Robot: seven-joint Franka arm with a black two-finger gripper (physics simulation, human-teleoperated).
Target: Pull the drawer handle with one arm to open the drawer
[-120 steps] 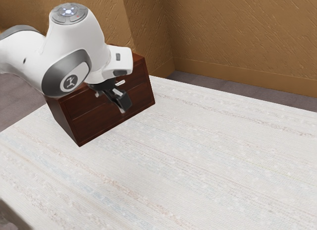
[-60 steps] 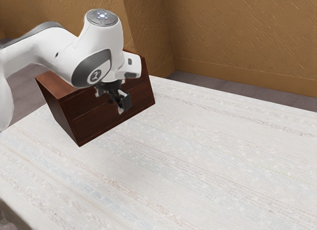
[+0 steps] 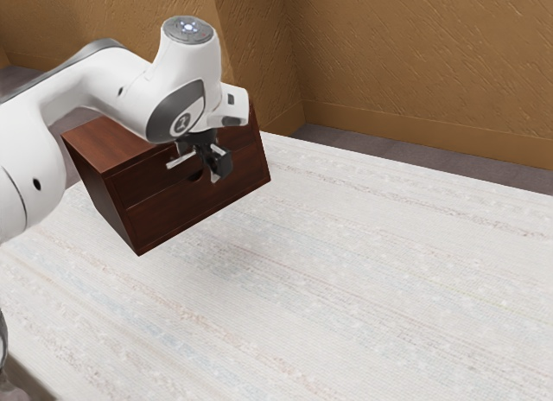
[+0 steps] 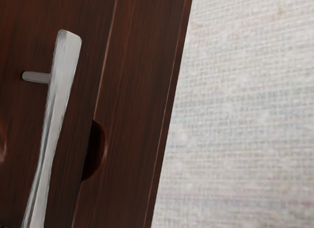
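A dark wooden drawer cabinet [image 3: 173,206] stands at the table's back corner on the exterior view's left. A silver bar handle [image 3: 180,161] sticks out from its upper drawer front. My black gripper [image 3: 216,165] hangs right in front of that drawer, just beside the handle's end toward the exterior view's right, open with nothing between its fingers. The wrist view looks close onto the drawer front [image 4: 132,90]. There the silver handle [image 4: 53,125] runs off to one side of the hand's centre. A dark rounded notch [image 4: 95,152] shows in the wood beside it.
The pale woven table top [image 3: 363,263] stretches wide in front of the cabinet and toward the exterior view's right. Brown walls [image 3: 415,55] rise behind the table. My white arm [image 3: 104,81] passes over the cabinet's top.
My arm has swung toward the exterior view's right, uncovering the cabinet's left part. The gripper has risen a little and drawn closer to the upper drawer front. The cabinet has not moved.
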